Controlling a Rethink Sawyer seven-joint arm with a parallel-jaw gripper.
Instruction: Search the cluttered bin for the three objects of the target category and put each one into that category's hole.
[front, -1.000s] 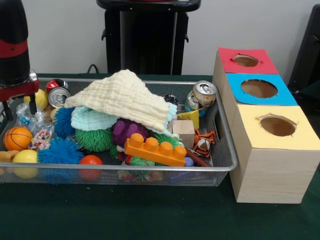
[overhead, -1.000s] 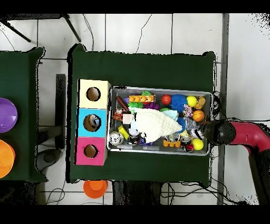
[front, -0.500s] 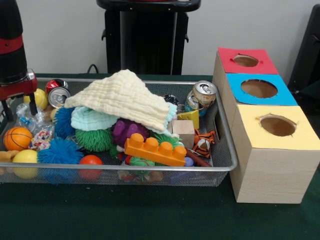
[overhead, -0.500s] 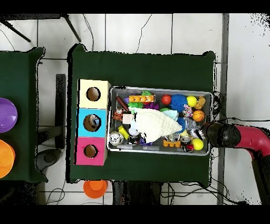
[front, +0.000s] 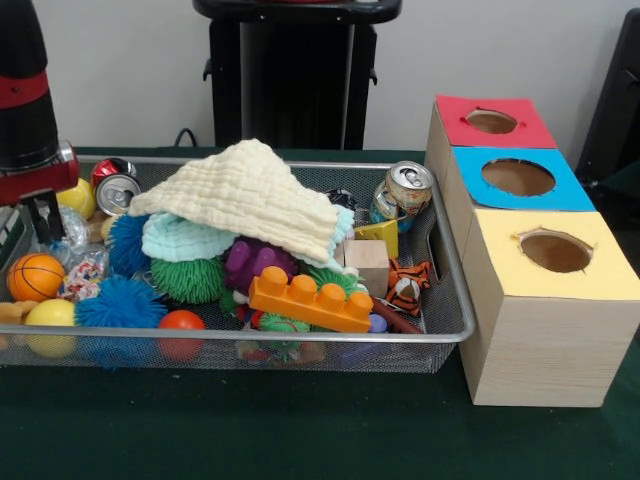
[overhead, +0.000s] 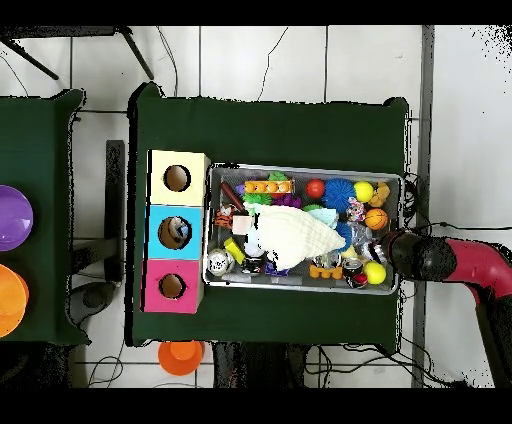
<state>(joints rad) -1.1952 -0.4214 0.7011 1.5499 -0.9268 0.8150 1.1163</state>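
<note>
Drifted slightly rightward at the frame's left edge over half a second: hand (front: 30, 215), fingers nearly closed, above the mesh bin's (front: 440, 250) left end. Nothing lifted yet; soda cans (front: 405, 190) upper right, (front: 117, 190) upper left, boxes' holes (front: 518, 177) right.
</note>
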